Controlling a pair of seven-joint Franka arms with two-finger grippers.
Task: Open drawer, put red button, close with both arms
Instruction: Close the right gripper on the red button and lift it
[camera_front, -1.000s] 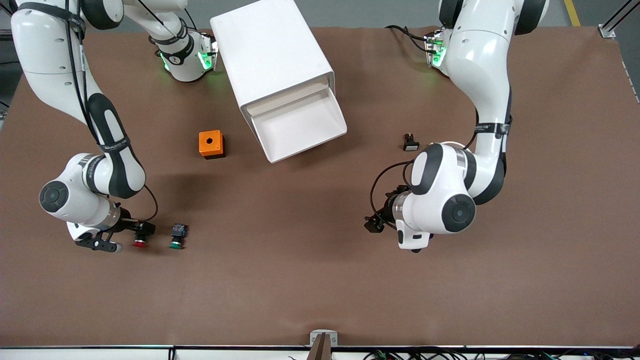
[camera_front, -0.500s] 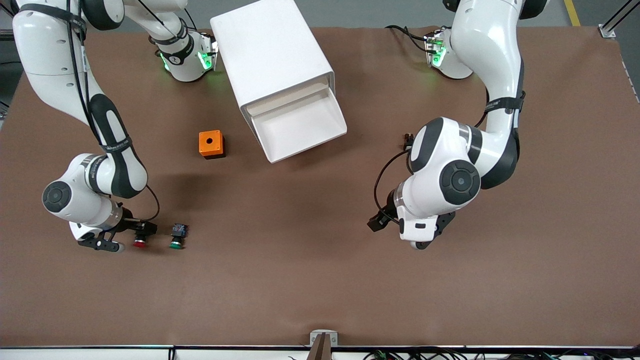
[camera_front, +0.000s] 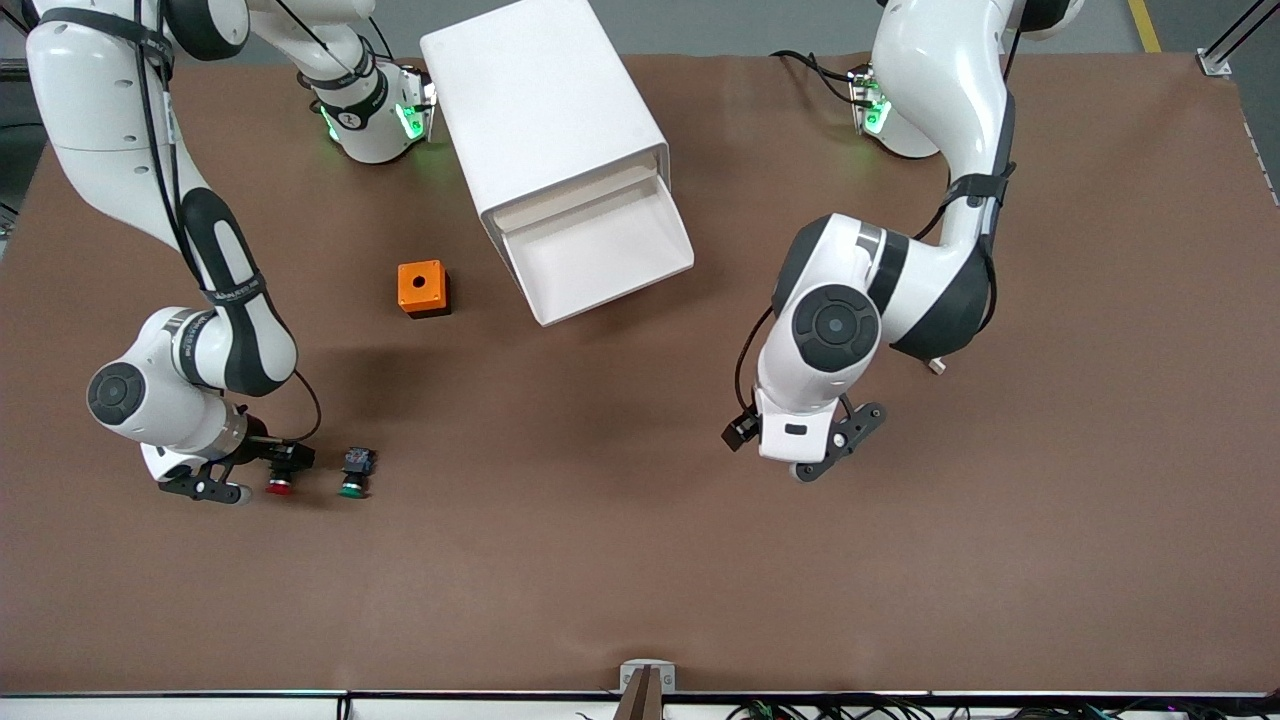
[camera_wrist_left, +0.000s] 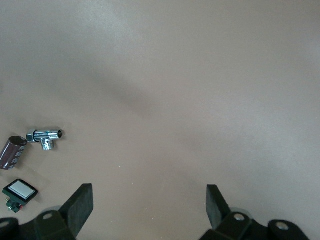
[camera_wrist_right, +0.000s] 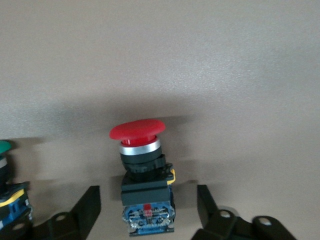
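Note:
The red button (camera_wrist_right: 137, 131) lies on its side on the brown table, red cap away from the wrist, its black-blue body (camera_wrist_right: 147, 205) between the fingers of my right gripper (camera_wrist_right: 147, 207). Those fingers (camera_wrist_right: 87, 205) stand open, with a gap on each side of the body. From the front, the right gripper (camera_front: 262, 473) and red button (camera_front: 279, 487) sit near the right arm's end. The drawer (camera_front: 600, 255) stands pulled out of the white cabinet (camera_front: 545, 110) and is empty. My left gripper (camera_front: 838, 443) hangs open over bare table, its fingers (camera_wrist_left: 80, 205) wide apart.
A green-capped switch (camera_front: 352, 487) lies beside the red button, toward the table's middle. An orange box (camera_front: 422, 288) sits beside the cabinet. Near the left gripper lie a chrome fitting (camera_wrist_left: 45, 137), a brown cylinder (camera_wrist_left: 12, 152) and a white-capped switch (camera_wrist_left: 20, 191).
The left arm's wrist has swung round and risen, now covering the small white-capped switch. The right gripper has stayed at the red button.

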